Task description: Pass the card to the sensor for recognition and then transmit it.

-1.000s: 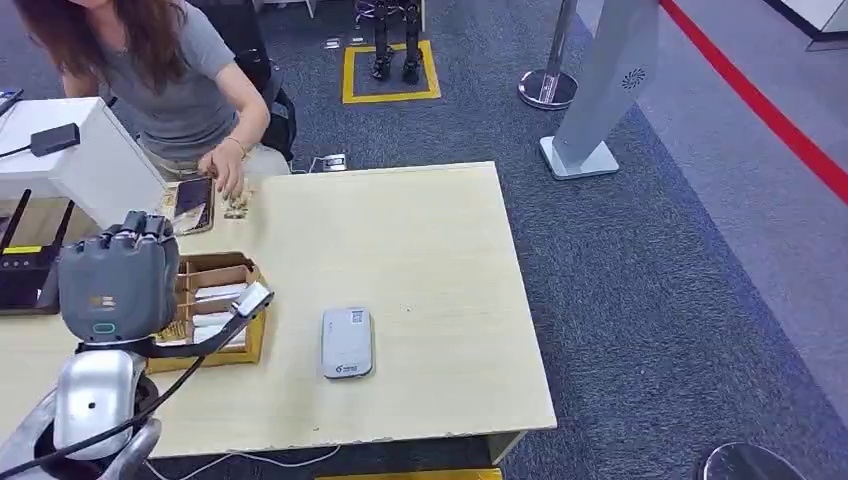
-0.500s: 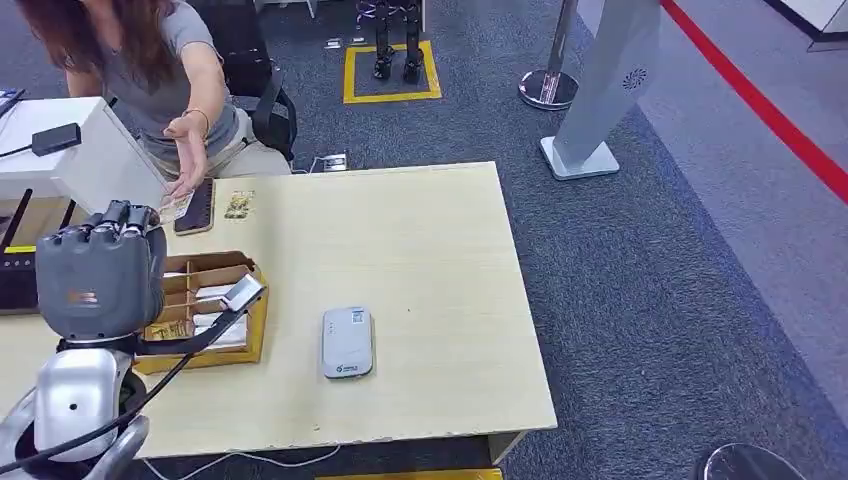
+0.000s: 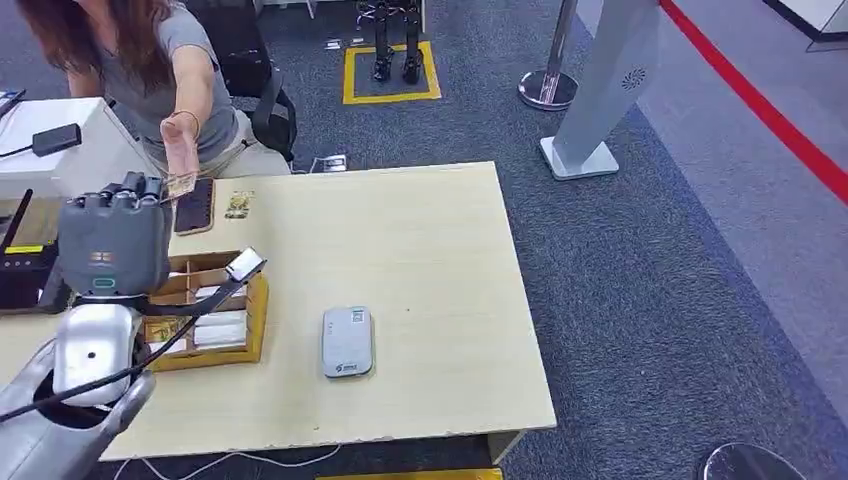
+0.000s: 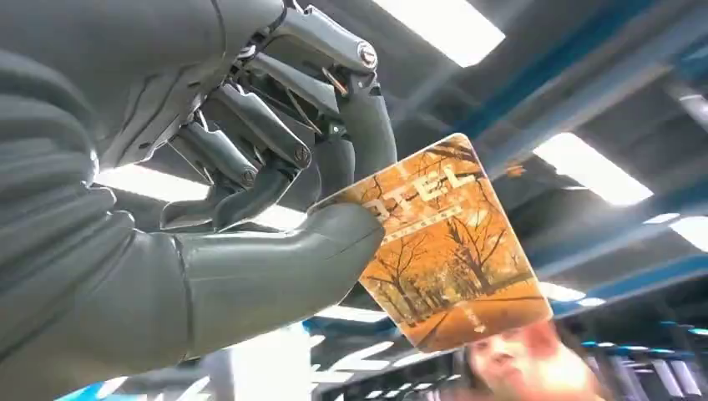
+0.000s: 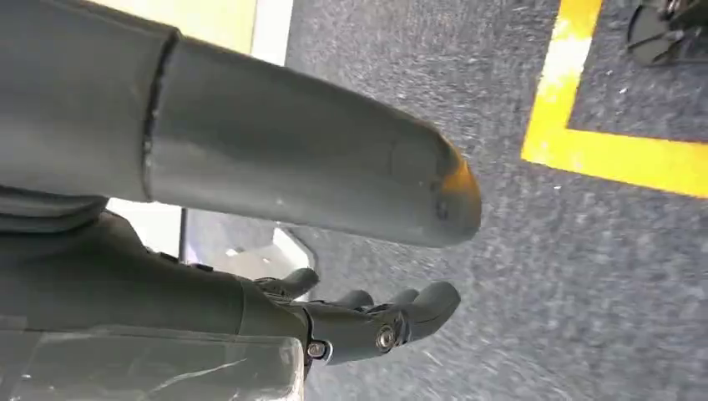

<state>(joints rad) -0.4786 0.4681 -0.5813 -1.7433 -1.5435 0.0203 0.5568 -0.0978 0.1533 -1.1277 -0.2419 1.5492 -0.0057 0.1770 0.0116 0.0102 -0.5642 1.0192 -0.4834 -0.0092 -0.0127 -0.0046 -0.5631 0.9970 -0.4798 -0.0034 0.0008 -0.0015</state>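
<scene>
Card (image 4: 447, 251): orange, pinched by left hand (image 4: 250, 209) between thumb and fingers, long axis projecting beyond fingertips. Right hand (image 5: 367, 322): fingers loosely apart, holding nothing.

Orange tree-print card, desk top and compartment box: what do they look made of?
The orange tree-print card, held by the left robot hand, looks like stiff glossy plastic: flat, rounded corners, printed face. The pale rectangular desk top looks like matte wood-grain laminate, though it could be veneer. The brown compartment box seems cardboard or thin wood; I cannot tell which.
</scene>
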